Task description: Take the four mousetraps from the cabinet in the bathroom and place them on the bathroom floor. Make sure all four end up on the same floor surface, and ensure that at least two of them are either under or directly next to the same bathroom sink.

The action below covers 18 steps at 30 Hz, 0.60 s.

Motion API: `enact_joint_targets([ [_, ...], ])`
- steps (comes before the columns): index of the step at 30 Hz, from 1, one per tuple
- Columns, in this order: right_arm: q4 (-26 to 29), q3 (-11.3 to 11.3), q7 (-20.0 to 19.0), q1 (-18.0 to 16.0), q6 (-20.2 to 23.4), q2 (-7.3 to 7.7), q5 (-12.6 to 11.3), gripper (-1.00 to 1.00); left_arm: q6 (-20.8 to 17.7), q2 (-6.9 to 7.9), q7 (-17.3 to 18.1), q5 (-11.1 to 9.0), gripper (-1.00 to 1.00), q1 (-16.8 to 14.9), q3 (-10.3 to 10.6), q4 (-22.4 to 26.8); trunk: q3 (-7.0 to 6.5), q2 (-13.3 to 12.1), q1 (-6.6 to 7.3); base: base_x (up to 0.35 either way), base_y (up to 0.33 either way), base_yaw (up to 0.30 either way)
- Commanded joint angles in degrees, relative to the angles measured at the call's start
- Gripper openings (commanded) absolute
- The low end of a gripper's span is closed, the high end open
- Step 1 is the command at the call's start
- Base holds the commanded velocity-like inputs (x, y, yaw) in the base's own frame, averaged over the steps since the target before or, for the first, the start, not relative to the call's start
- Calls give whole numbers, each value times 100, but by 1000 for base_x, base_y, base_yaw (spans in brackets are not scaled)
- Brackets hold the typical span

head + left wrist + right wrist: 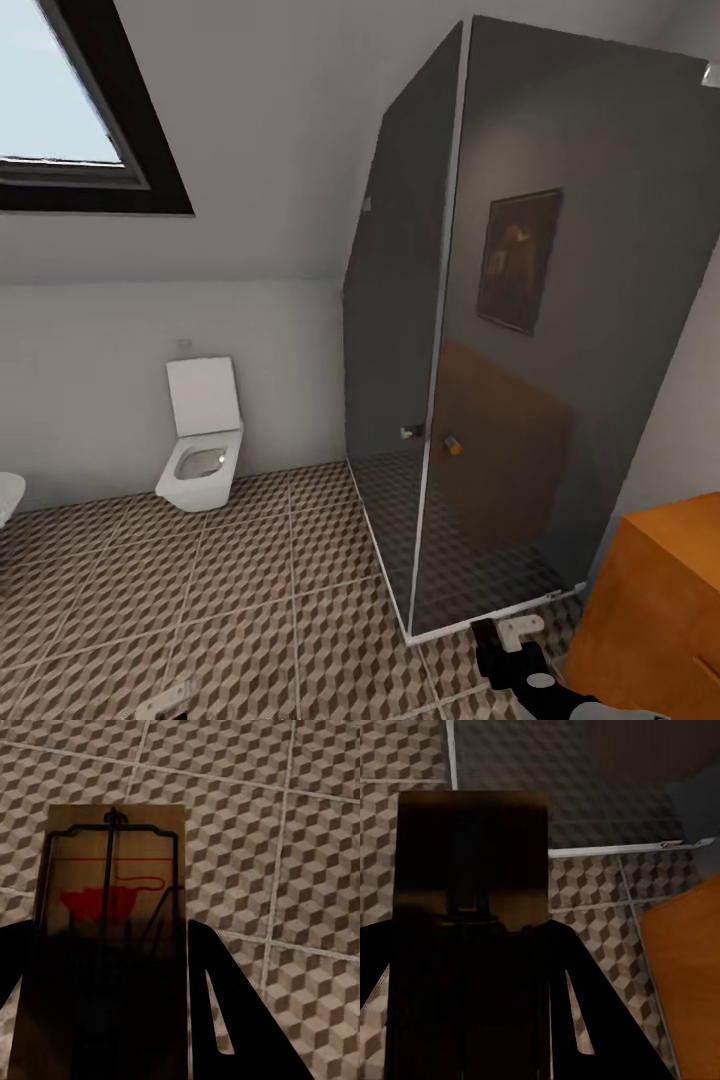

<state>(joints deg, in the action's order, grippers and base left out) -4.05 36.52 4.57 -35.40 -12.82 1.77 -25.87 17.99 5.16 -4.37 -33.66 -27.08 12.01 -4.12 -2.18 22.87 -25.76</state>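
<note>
Left wrist view: left gripper [112, 967] pinches a flat brown wooden mousetrap [112, 885] (red mark, dark wire bar) between its black fingers [225, 1020], above the cube-patterned tiled floor [300, 832]. Right gripper [472, 975] likewise clamps a second, shadowed mousetrap board [472, 847]; orange-brown wooden cabinet [690, 967] sits beside its fingers.

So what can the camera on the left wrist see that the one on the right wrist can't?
Left wrist: a flat brown wooden mousetrap lit well enough to show its dark wire frame and a red printed mark, held between the left gripper's black fingers.

Right wrist: a similar board, too shadowed for detail, in the right gripper, plus the orange-brown wooden cabinet and the shower enclosure's white base rail.

Both: the cube-patterned tiled floor underneath.
</note>
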Motion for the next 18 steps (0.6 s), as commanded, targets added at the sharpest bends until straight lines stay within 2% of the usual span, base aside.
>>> enact_joint_targets([
  [1, -13, 48, 0, -2, -28, -2, -56, -100, 21, -5, -29, 8, -100, -7, 47, -19, 2, 5, -2, 0, 0, 297],
  [10, -14, 46, 0, -2, -28, -2, -55, -100, 21, -7, -29, 5, -100, -6, 47, -19, 2, 5, -2, 2, 15, 297],
  [14, -14, 43, 0, -2, -28, -3, -58, -100, 18, -3, -29, 7, -100, -7, 47, -19, 2, 5, -2, 76, 195, 263],
  [18, -12, 42, 0, -2, -28, -2, -58, -100, 20, 5, -29, 8, -100, -6, 47, -19, 2, 5, -2, 153, 268, 83],
])
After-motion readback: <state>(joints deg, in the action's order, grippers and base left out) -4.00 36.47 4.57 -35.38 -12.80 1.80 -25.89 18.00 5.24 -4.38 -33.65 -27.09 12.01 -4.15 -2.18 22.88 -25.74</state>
